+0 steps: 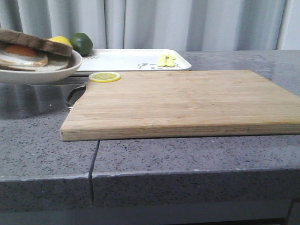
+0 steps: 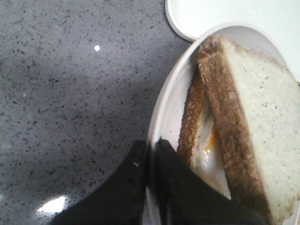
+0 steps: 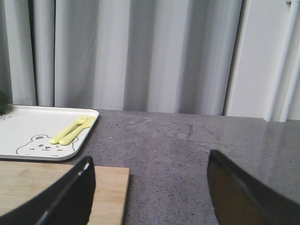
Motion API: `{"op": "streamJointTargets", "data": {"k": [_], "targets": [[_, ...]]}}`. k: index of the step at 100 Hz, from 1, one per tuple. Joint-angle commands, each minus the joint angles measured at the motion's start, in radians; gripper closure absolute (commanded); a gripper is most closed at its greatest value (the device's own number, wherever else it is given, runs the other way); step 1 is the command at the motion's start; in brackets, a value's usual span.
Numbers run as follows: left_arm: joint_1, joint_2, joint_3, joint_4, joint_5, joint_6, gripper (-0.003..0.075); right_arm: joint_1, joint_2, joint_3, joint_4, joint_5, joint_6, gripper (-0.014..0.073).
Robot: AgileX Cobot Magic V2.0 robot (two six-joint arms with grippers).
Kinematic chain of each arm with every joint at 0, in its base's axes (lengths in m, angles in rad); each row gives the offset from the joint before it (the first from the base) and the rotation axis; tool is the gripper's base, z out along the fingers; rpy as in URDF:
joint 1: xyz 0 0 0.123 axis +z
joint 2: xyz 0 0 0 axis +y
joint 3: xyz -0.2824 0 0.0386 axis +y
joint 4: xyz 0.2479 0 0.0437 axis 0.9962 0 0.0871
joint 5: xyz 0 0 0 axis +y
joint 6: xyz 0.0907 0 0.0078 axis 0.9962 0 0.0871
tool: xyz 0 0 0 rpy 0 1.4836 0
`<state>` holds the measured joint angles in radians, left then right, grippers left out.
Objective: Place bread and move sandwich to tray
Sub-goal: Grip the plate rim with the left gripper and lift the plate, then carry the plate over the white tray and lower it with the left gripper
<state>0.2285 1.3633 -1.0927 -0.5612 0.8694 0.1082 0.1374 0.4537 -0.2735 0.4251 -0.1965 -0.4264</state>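
The sandwich (image 1: pixel 33 52) lies in a round white plate (image 1: pixel 44 75) at the far left, beside the near-left corner of the tray (image 1: pixel 126 60). Its top is the brown-crusted bread (image 1: pixel 40 42), tilted over a fried egg with an orange yolk. In the left wrist view my left gripper (image 2: pixel 151 145) is shut on the plate rim (image 2: pixel 164 103), one finger inside and one outside, next to the bread (image 2: pixel 262 122) and the egg (image 2: pixel 206 152). The tray's corner (image 2: pixel 225 14) lies just beyond the plate. My right gripper (image 3: pixel 150 159) is open and empty over the counter.
A wooden cutting board (image 1: pixel 187 101) fills the middle of the grey counter, with a lemon slice (image 1: pixel 104 77) at its far-left corner. An avocado (image 1: pixel 81 43) and a lemon (image 1: pixel 61 40) sit behind the plate. Yellow cutlery (image 1: pixel 167 61) lies on the tray's right end.
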Motion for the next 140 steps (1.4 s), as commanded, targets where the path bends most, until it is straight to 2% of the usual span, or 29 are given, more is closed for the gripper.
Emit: {"op": "streamJointTargets", "data": {"k": [1, 25, 48, 92, 140], "targets": [[0.010, -0.037, -0.039, -0.140, -0.039, 0.033, 0.0740, -0.008, -0.001, -0.025, -0.012, -0.079, -0.004, 0.0085], [0.010, -0.014, -0.039, -0.295, -0.052, 0.095, 0.0740, -0.008, -0.001, -0.025, -0.012, -0.085, -0.004, 0.0085], [-0.018, 0.047, -0.072, -0.367, -0.067, 0.122, 0.0740, -0.008, -0.001, -0.025, -0.012, -0.085, -0.004, 0.0085], [-0.139, 0.256, -0.348, -0.422, -0.071, 0.118, 0.0740, -0.008, -0.001, -0.025, -0.012, -0.085, -0.004, 0.0085], [-0.199, 0.543, -0.634, -0.429, -0.044, 0.083, 0.0740, -0.008, -0.001, -0.025, -0.012, -0.085, -0.004, 0.0085]]}}
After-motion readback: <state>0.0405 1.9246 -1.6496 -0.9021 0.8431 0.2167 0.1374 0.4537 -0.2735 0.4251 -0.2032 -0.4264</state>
